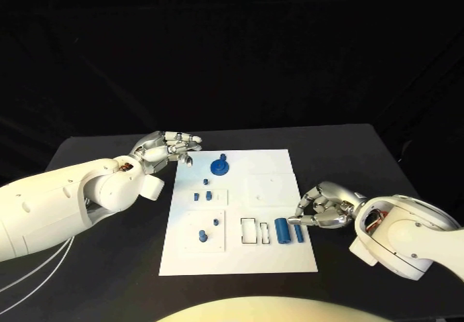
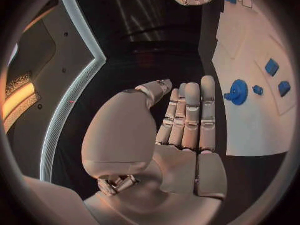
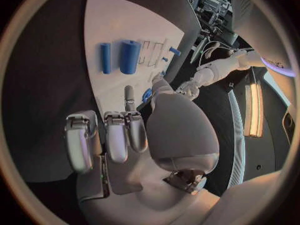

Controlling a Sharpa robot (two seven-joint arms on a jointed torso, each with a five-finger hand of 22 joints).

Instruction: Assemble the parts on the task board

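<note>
— Where were your hands?
— Your left hand (image 1: 166, 146) hovered beside the task board's (image 1: 271, 168) far left corner, fingers straight and released. Your right hand (image 1: 322, 208) hovered at the board's right edge, fingers curled, grasping nothing (just beside the thick blue cylinder (image 1: 282, 230)).
— And the gear-shaped part (image 1: 220, 164)?
— It stood near the far left corner.

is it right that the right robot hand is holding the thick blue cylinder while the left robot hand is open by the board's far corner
Not quite: the right robot hand holds nothing; the thick blue cylinder lies on the task board beside it, as the right wrist view shows. The left robot hand is open there.
</note>
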